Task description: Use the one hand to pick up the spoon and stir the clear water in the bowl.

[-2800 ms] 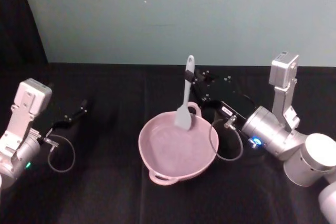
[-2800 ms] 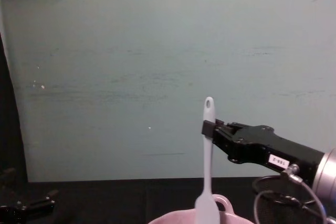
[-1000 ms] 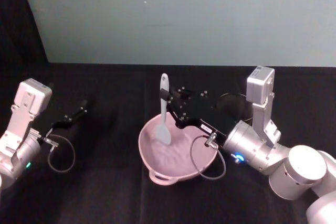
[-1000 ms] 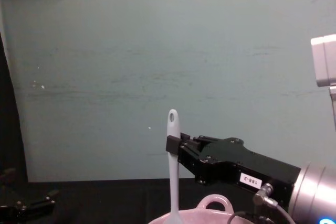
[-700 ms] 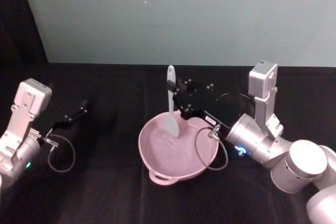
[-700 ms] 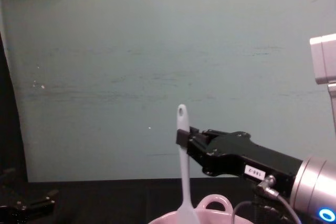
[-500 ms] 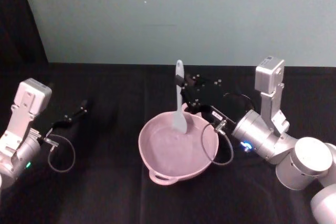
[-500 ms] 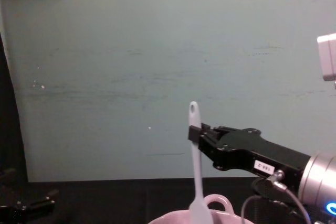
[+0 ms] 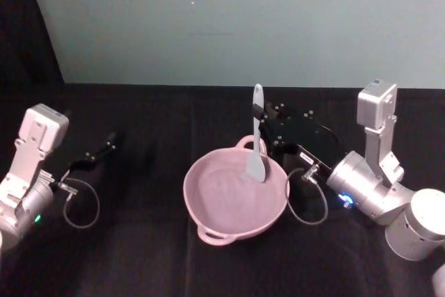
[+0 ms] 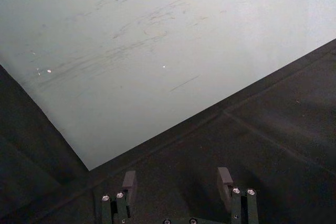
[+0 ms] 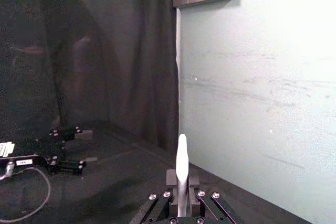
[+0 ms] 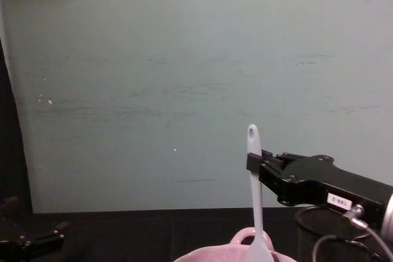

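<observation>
The pale pink bowl (image 9: 222,203) sits at the table's middle; its rim (image 12: 245,253) peeks up at the bottom of the chest view. The white spoon (image 9: 256,137) stands nearly upright with its blade down inside the bowl's far right part. My right gripper (image 9: 259,115) is shut on the spoon's upper handle, reaching in from the right; in the chest view the same gripper (image 12: 255,162) pinches the spoon (image 12: 254,200) just below its oval hole. The spoon handle (image 11: 181,174) rises between the right fingers. My left gripper (image 10: 176,182) is open and parked at the far left.
A black wire-mesh cup (image 12: 322,237) stands behind the right arm, to the right of the bowl. The black table runs back to a pale green wall. A grey cable loop (image 9: 82,203) hangs by the left arm.
The right gripper has carried the spoon from the bowl's left part across to its far right part, the blade staying down in the bowl. The left arm has not moved.
</observation>
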{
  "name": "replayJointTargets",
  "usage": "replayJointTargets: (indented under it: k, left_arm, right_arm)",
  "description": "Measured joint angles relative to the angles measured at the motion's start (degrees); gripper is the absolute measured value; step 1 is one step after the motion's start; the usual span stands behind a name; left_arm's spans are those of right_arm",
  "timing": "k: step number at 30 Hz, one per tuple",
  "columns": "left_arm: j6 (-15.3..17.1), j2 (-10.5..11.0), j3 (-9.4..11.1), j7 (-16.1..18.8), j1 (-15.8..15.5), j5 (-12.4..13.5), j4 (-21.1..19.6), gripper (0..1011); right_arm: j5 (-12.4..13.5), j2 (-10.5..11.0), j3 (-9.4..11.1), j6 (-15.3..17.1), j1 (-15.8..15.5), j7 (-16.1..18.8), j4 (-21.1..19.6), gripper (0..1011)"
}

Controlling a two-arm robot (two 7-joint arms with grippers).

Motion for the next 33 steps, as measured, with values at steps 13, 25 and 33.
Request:
replayJointTargets:
  k: [13,25,33]
  left_arm:
    - [0.0,0.0,0.0,0.0,0.0,0.0,0.0,1005]
    - [0.0,0.0,0.0,0.0,0.0,0.0,0.0,1005]
    - [0.0,0.0,0.0,0.0,0.0,0.0,0.0,1005]
  right_arm:
    - [1.23,2.38,0.27,1.69,-4.52,1.09,-6.41,124]
    - [4.18,1.97,-1.89,2.37,-5.9,3.44,-8.07,124]
    - [5.23,0.45,-3.79,2.31,-4.28,4.58,-6.25,124]
